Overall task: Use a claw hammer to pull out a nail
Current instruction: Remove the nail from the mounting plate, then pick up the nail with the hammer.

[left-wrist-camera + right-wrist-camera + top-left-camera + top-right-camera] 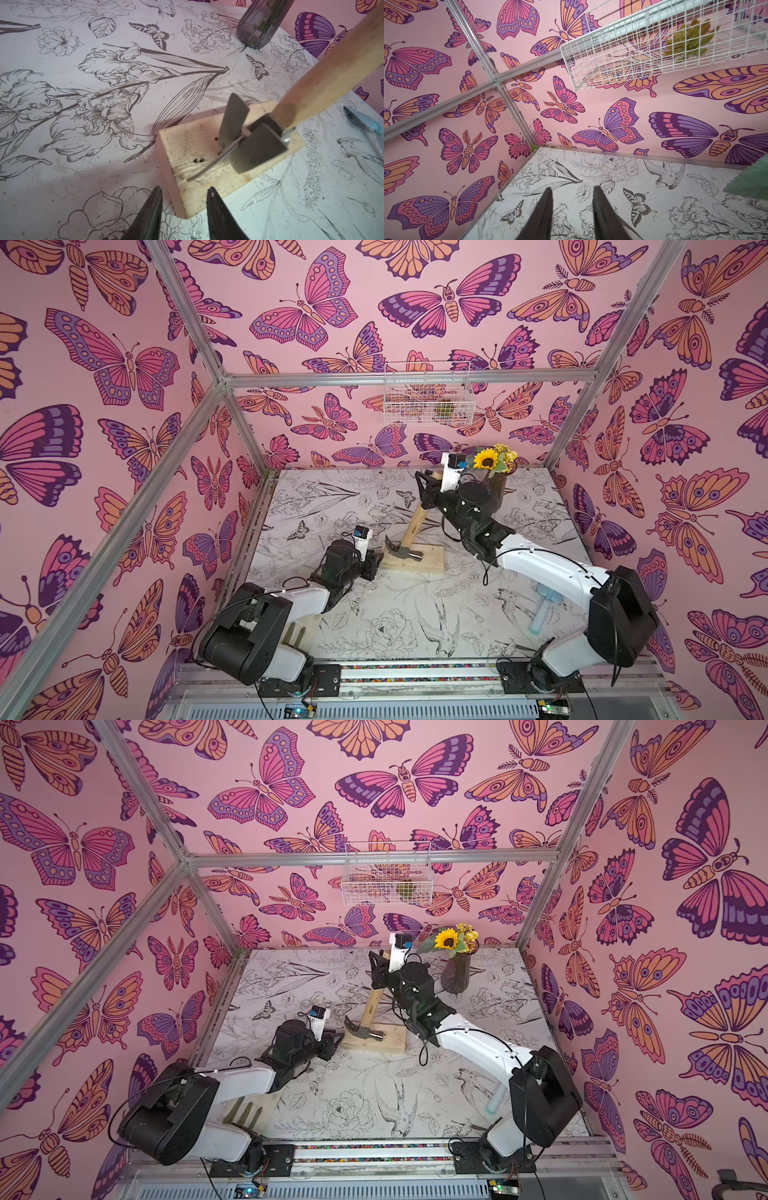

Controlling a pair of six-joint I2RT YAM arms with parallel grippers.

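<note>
Right claw [428, 485] is clamped on the upper end of the claw hammer's [415, 520] handle in both top views, well above the counter [332, 506]. From the right claw [378, 966] the claw hammer [371, 1006] slants down toward the robot's side. Its grey head rests on a pale wooden block [430, 563] lying flat on the counter. The left claw [376, 562] sits low, just beside the block's left end. These views do not show how far apart its fingers stand.

From the left wrist, the left claw [184, 189] is parted and holds nothing. The near corner of the wooden block [187, 145] lies between its fingers [153, 207]; whether they touch it cannot be told. The claw hammer [255, 149] has its head on the block's top, and a thin nail [214, 160] runs from the slot of its fork down to the wood. A ribbed grey vase [259, 27] stands beyond.

From the right wrist, the right claw's fingers [544, 207] show a narrow gap with nothing seen in it. Beyond lie the counter [612, 197] and a white wire basket [623, 52] hanging on the back wall.
</note>
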